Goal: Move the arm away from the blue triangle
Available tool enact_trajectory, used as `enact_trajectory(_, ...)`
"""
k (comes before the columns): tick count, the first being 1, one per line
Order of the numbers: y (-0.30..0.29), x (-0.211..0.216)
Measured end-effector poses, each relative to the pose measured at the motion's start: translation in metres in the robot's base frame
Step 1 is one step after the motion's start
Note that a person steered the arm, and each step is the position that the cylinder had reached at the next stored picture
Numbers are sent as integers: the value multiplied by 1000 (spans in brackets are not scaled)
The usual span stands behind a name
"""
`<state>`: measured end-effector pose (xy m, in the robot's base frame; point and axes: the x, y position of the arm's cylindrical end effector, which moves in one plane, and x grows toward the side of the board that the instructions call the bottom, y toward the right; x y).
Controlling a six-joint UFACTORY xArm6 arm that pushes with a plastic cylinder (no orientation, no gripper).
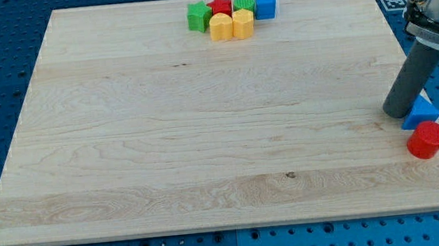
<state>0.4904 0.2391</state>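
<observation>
The blue triangle [421, 112] lies at the board's right edge, with a red cylinder [427, 139] touching it just below. My tip [399, 112] rests on the board right against the blue triangle's left side. The dark rod rises from there toward the view's upper right.
A cluster of blocks sits at the top middle of the wooden board [205, 140]: a green star [198, 17], a red star [220, 7], a green cylinder [244, 4], a blue cube [265, 4], a yellow heart [221, 26] and a yellow hexagon [243, 23].
</observation>
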Motion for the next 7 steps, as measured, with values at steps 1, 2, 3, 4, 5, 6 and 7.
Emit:
enact_trajectory(1, 0, -3)
enact_trajectory(2, 0, -12)
enact_trajectory(3, -23, -26)
enact_trajectory(4, -63, -42)
enact_trajectory(5, -122, -52)
enact_trajectory(6, -181, -73)
enact_trajectory(7, -211, -97)
